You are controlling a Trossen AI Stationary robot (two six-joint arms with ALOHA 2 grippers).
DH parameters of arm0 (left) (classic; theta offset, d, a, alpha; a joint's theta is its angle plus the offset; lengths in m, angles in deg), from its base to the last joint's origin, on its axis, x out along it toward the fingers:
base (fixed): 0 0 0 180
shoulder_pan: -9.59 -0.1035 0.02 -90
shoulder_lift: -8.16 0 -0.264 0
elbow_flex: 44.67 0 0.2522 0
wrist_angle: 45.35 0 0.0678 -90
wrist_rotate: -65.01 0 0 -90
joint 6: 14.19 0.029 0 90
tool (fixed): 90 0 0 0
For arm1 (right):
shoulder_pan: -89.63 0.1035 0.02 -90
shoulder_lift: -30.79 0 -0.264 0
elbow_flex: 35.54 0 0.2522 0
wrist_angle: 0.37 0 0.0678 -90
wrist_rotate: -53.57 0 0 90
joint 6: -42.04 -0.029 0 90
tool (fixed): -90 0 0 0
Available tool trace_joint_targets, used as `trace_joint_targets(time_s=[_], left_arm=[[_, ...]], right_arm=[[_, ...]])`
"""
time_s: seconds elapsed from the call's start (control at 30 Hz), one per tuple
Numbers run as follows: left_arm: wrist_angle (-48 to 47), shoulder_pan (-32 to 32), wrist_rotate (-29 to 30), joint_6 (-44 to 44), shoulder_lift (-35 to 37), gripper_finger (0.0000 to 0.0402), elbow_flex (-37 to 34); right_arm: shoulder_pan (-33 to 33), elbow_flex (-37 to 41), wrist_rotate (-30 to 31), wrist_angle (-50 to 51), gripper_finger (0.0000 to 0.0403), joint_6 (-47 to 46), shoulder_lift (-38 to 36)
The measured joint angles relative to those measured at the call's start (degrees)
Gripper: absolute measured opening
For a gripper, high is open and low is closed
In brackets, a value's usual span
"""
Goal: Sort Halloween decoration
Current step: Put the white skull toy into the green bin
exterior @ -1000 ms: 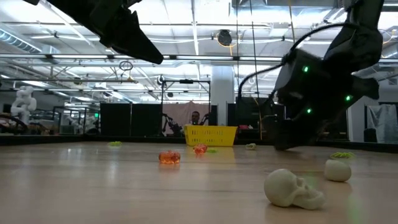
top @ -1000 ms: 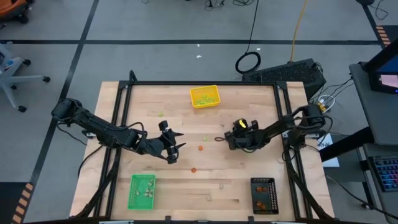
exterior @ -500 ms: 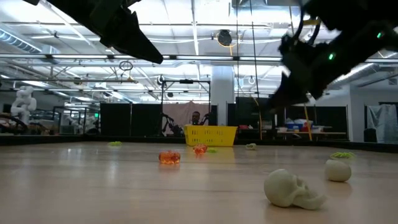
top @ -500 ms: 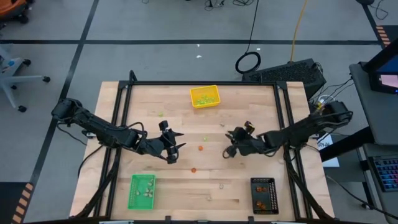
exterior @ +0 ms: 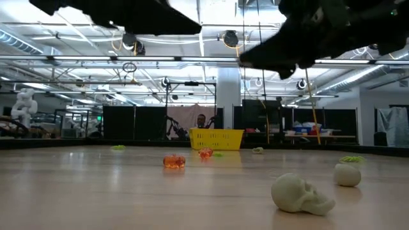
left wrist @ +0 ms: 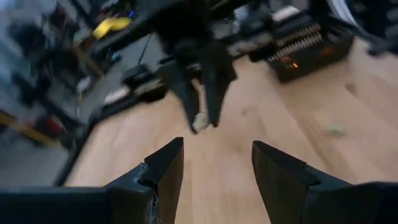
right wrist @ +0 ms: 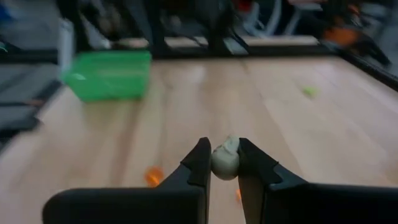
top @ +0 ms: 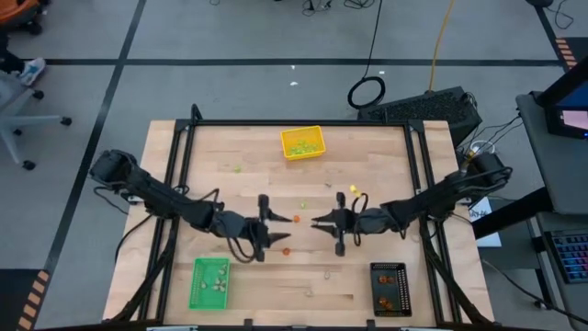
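Nowhere any readable writing; above the pale wood counter, the right hand pinches a beige skull, the left hand is half open.

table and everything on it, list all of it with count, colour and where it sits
yellow tray: one, yellow, far edge of the table near the middle, small green pieces inside
green tray: one, green, near-left corner, pale pieces inside
black tray: one, black, near-right corner, orange pieces inside
loose orange pieces: two, orange, mid-table between the arms
loose green pieces: a few, light green, scattered on the far half
loose skull pieces: three, pale beige, two on the near part of the table, one farther back
table: one, light wood
left gripper: open, empty, mid-table
right gripper: shut on a pale piece, mid-table
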Motion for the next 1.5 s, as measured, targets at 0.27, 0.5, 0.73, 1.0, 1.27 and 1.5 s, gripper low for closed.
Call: trace_joint_targets(time_s=[0.27,0.5,0.73,1.0,1.27,1.5], left_arm=[[7.09,2.02,5.25,16.59,-7.88,0.0189,2.37],[7.02,3.9,8.23,34.51,-11.79,0.0189,4.79],[7.19,2.98,9.75,43.11,-13.3,0.0189,5.9],[7.06,1.2,7.03,44.05,-13.33,0.0189,5.9],[9.64,-0.29,3.35,44.47,-13.31,0.0189,5.88],[9.54,-1.66,1.24,45.92,-13.31,0.0183,5.88]], right_arm=[[-1.21,-0.02,-6.0,-17.04,0.003,0.05,7.56],[-2.17,-0.01,-8.72,-20.97,0.0031,-4.01,11.01],[-2.43,0.0,-10.75,-22.33,0.0031,-6.86,10.76],[-2.45,0.0,-12.13,-23.49,0.0031,-8.56,10.74],[-2.45,0.0,-12.02,-23.84,0.0031,-8.56,10.74],[-2.45,0.0,-11.91,-24.16,0.0032,-8.56,10.74]])
